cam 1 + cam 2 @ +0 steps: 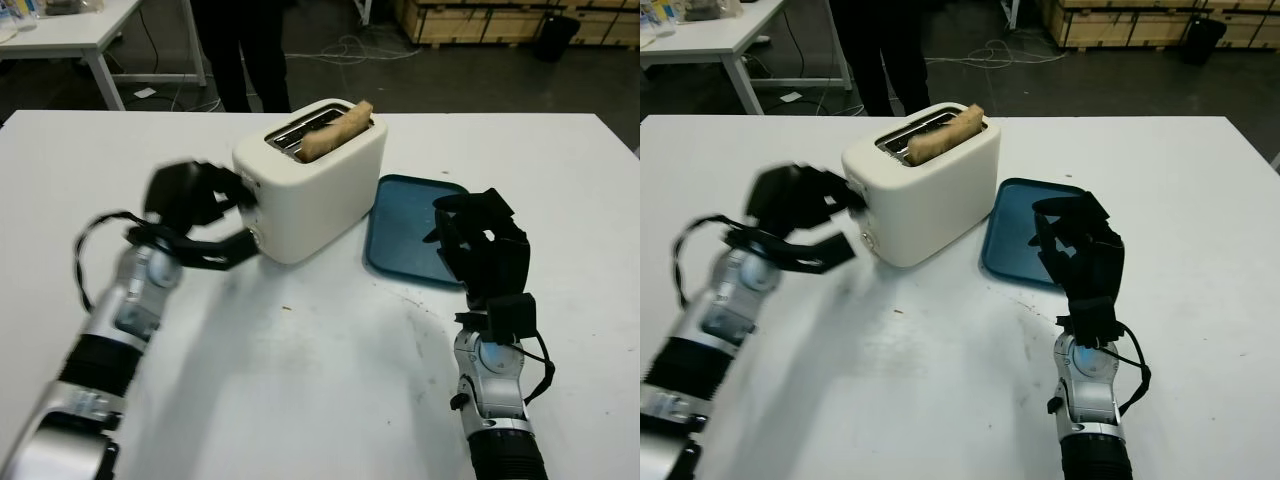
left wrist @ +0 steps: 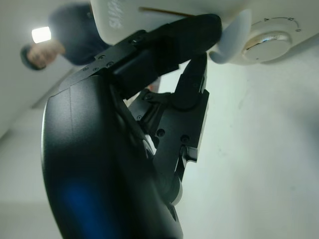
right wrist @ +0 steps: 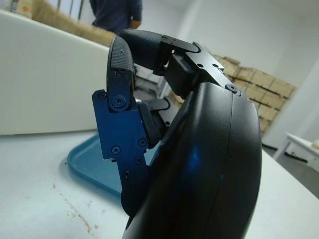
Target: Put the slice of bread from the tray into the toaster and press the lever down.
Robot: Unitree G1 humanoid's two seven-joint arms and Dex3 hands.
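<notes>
A white toaster (image 1: 315, 190) stands mid-table with the bread slice (image 1: 337, 129) upright in its right slot, the top sticking out. Beside it on the right lies the blue tray (image 1: 408, 232), with nothing on it. My left hand (image 1: 215, 222) is at the toaster's left end, holding nothing. In the left wrist view one fingertip (image 2: 204, 25) touches the white lever (image 2: 233, 37), just beside the chrome dial (image 2: 269, 40). My right hand (image 1: 1075, 245) is nearly closed above the tray's near right corner.
A person in dark clothes (image 1: 245, 50) stands behind the table's far edge. A second white table (image 1: 70, 35) is at the back left, with cables on the floor and wooden crates (image 1: 480, 20) at the back right.
</notes>
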